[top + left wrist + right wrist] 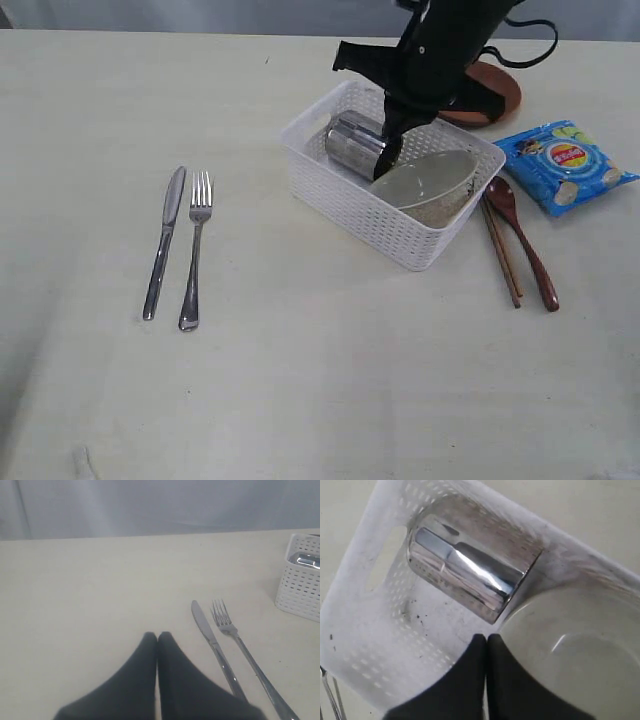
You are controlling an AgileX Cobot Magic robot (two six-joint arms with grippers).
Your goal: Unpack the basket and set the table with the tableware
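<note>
The white basket [340, 190] stands right of the table's [300, 380] middle. A steel mug [355, 143] lies on its side in it, next to a tilted pale bowl [425, 180]. My right gripper [383, 170] hangs inside the basket, shut and holding nothing. In the right wrist view its tips [486, 638] sit just above the gap between mug [470, 575] and bowl [575, 650]. Knife [165, 240] and fork [195, 250] lie side by side at the left. My left gripper [157, 636] is shut and empty over bare table, near the knife [212, 642] and fork [240, 645].
Wooden chopsticks [500, 250] and a reddish-brown spoon [525, 240] lie just right of the basket. A blue snack bag [565, 165] is further right. The brown plate [497, 90] sits behind the basket, partly hidden by the right arm. The left arm is out of the exterior view.
</note>
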